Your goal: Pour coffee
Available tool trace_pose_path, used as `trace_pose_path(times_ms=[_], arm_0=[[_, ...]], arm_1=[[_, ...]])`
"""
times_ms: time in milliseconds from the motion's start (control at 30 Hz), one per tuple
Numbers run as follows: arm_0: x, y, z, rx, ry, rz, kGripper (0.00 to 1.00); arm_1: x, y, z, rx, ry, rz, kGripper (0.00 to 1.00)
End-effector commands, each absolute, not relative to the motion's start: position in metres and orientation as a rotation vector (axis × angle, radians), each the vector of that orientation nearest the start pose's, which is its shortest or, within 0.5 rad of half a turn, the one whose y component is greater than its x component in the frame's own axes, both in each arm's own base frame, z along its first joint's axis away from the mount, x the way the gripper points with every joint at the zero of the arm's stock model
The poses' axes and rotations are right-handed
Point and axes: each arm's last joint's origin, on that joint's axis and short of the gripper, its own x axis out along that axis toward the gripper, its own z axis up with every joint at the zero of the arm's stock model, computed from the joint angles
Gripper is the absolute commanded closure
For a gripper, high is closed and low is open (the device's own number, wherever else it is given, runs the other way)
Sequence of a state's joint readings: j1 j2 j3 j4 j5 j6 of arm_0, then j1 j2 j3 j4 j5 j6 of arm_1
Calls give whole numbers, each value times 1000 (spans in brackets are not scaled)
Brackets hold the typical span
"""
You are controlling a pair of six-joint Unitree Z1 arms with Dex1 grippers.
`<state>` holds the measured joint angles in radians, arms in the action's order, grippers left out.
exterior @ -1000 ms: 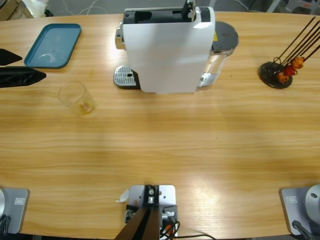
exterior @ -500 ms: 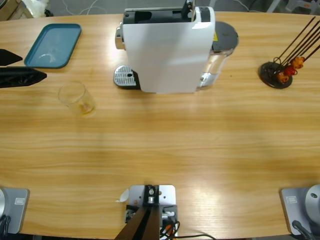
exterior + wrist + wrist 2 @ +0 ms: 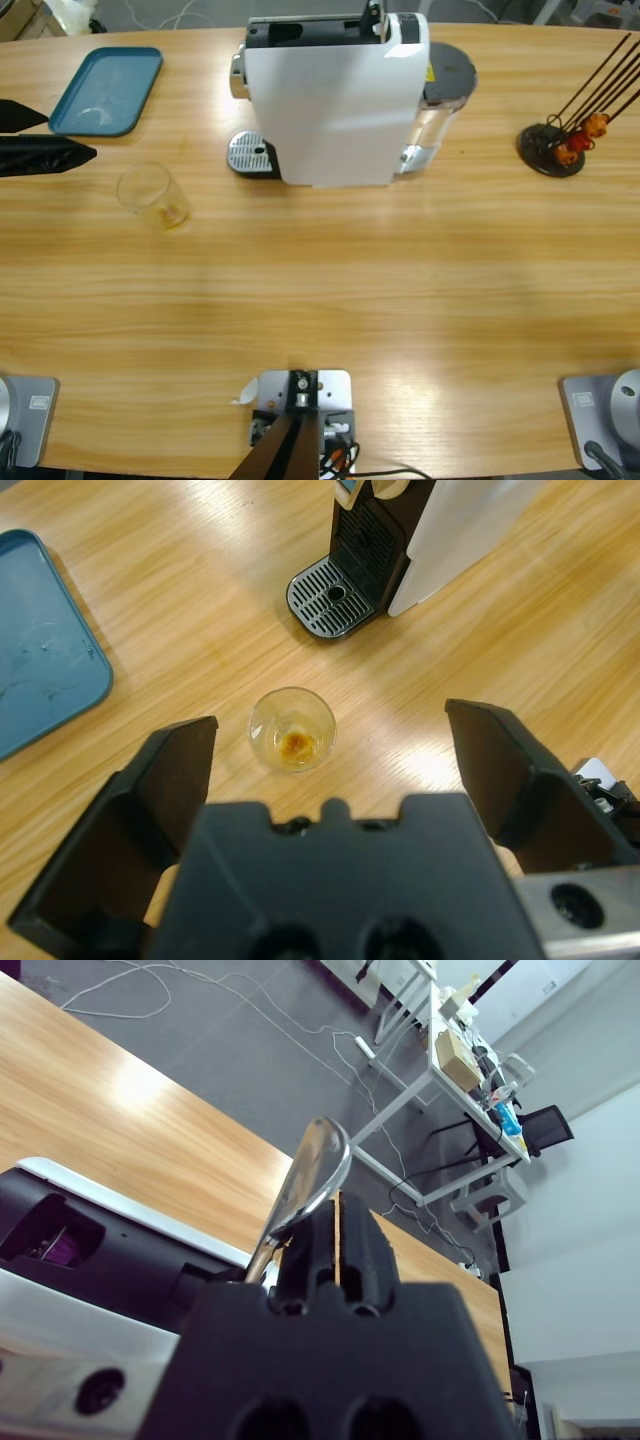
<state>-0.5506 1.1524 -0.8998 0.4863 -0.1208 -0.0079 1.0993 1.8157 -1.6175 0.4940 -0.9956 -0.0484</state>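
Left claw spread wide above tumbler holding coffee; mostly cut off in high view. Right claw clamped on machine's lever.

A robotics lab or office workspace: grey floor strewn with loose white cables, white-framed desks cluttered with boxes, a black office chair, and a long wooden table fitted with rig hardware.
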Motion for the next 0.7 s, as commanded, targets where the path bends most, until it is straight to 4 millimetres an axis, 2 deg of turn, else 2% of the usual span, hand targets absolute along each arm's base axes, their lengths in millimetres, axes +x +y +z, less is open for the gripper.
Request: trace_pose_path(times_ms=[33,267,333,567,700], arm_0=[[148,-101,330,170,789,-654,9],[148,-101,330,170,790,-654,9],[148,-101,330,170,790,-654,9],[148,-100,330,170,790,-655,9],[148,-101,330,169,791,-660,9]], arm_1=[[207,364,362,-695,374,194,1000],[184,409,350,-709,350,290,1000],[180,416,346,-717,351,303,1000],[180,411,337,-755,379,291,1000],[198,395,334,-775,396,211,1000]])
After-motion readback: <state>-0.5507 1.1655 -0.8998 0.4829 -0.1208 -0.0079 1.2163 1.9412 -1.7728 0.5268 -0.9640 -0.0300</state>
